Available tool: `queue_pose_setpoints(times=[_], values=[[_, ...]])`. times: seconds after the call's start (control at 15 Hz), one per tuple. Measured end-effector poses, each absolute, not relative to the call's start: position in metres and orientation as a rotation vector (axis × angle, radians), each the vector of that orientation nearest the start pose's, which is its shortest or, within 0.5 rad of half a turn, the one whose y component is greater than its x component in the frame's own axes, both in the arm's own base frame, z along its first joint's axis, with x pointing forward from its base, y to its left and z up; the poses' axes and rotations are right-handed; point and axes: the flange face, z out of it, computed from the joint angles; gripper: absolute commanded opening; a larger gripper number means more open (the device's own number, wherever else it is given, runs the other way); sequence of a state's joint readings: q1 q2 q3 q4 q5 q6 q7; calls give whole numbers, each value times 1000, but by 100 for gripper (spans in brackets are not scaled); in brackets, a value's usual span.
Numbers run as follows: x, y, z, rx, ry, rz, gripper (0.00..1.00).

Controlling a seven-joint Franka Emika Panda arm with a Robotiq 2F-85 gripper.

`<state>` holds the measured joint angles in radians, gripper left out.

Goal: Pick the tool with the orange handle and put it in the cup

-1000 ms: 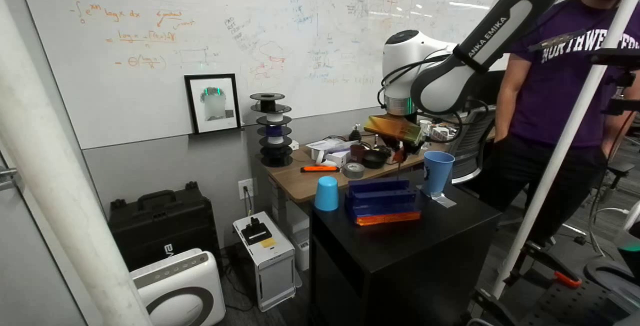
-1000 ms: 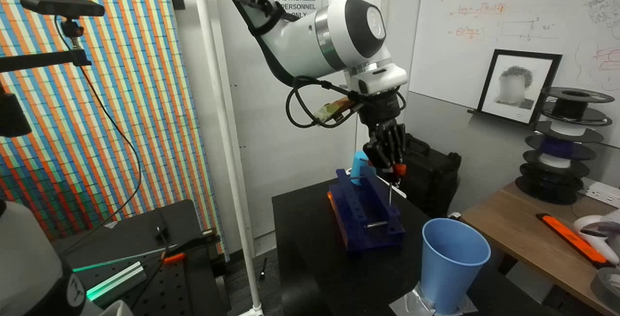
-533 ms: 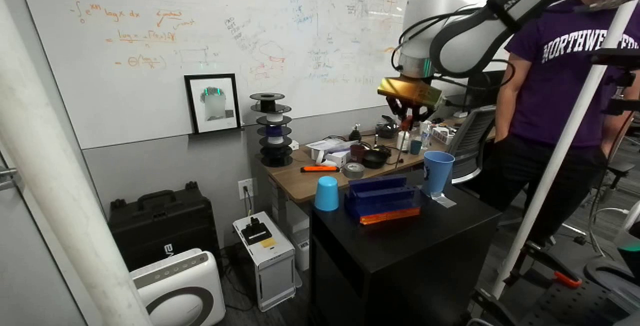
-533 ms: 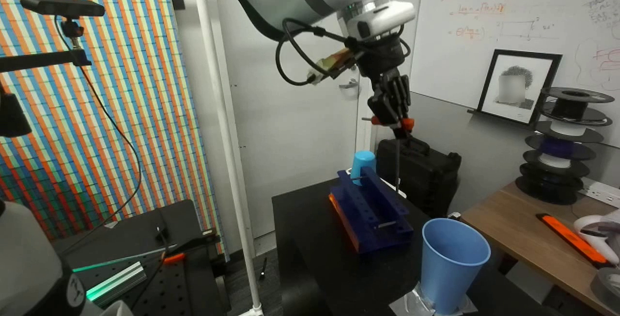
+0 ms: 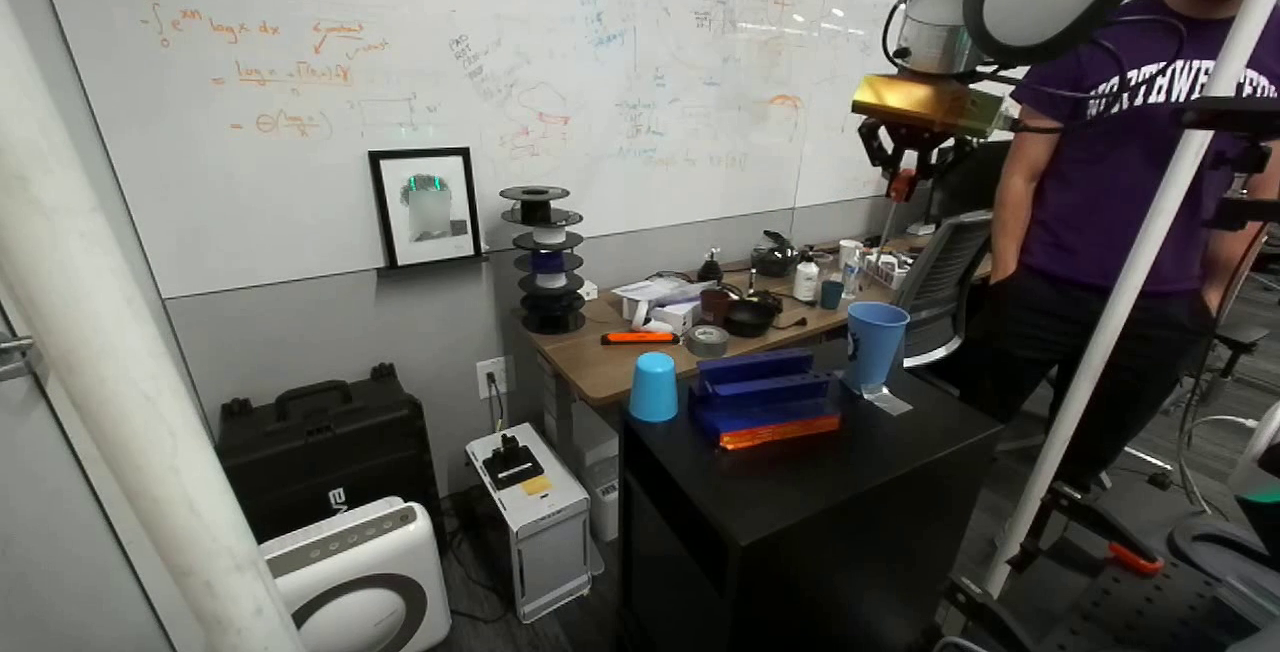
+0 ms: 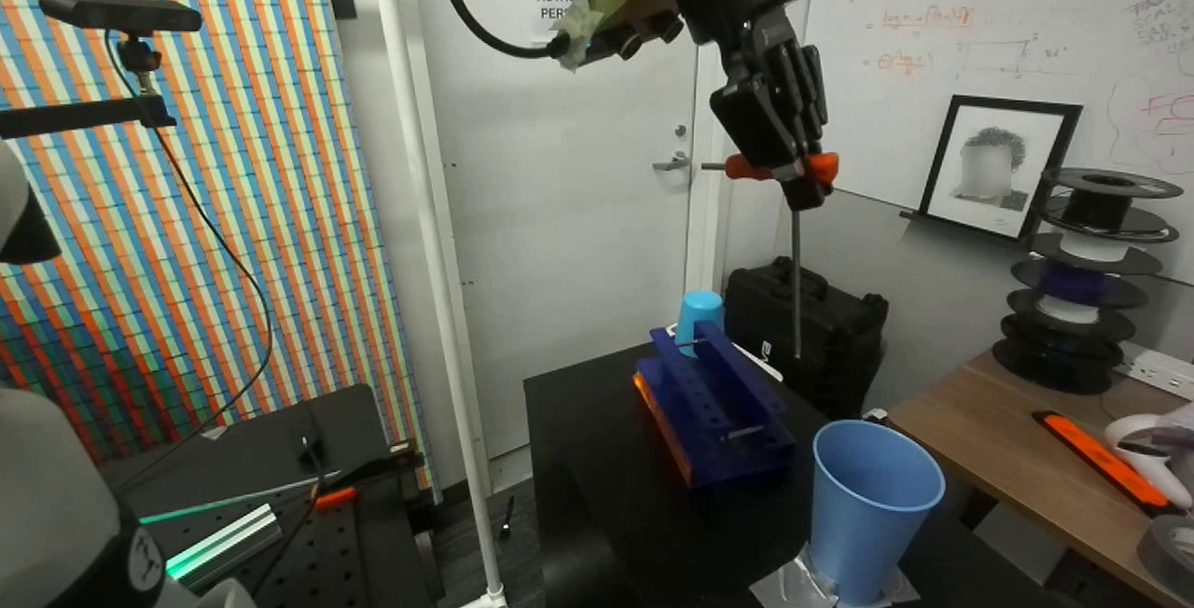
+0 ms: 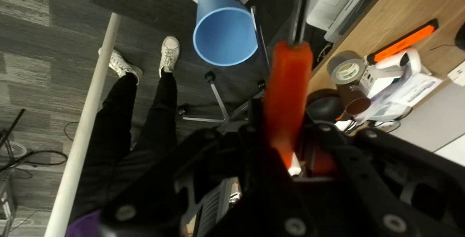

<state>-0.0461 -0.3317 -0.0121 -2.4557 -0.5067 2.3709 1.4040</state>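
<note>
My gripper (image 6: pixel 795 177) is shut on the orange-red T-handle of the tool (image 6: pixel 746 167), high above the black cabinet. The tool's long metal shaft (image 6: pixel 797 291) hangs nearly straight down. In the other exterior picture the tool (image 5: pixel 902 186) hangs above and beyond the cup (image 5: pixel 880 344). The cup, a tall medium-blue tumbler, stands upright, taped to the cabinet; it also shows in an exterior view (image 6: pixel 872 533). In the wrist view the handle (image 7: pixel 288 91) is between the fingers, and the shaft passes beside the rim of the cup (image 7: pixel 225 35). The shaft tip is outside the cup.
A dark blue rack (image 6: pixel 718 412) with an orange base stands on the black cabinet (image 5: pixel 860 472). A smaller sky-blue cup (image 5: pixel 654 388) stands upside down beside it. A cluttered wooden desk (image 5: pixel 580 362) is behind. A person (image 5: pixel 1120 132) stands near the arm.
My gripper has lifted the tool up out of the rack and carried it higher, toward the cup's side. The rack shifted slightly as the tool came out. The cup has not moved.
</note>
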Motion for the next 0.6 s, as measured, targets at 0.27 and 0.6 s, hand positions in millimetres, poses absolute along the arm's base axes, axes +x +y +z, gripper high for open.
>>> queue_pose_setpoints(times=[0.27, 0.6], values=[[450, -75, 422, -2730, 1838, -696, 10], [463, -83, 375, -2754, 1871, -721, 10]])
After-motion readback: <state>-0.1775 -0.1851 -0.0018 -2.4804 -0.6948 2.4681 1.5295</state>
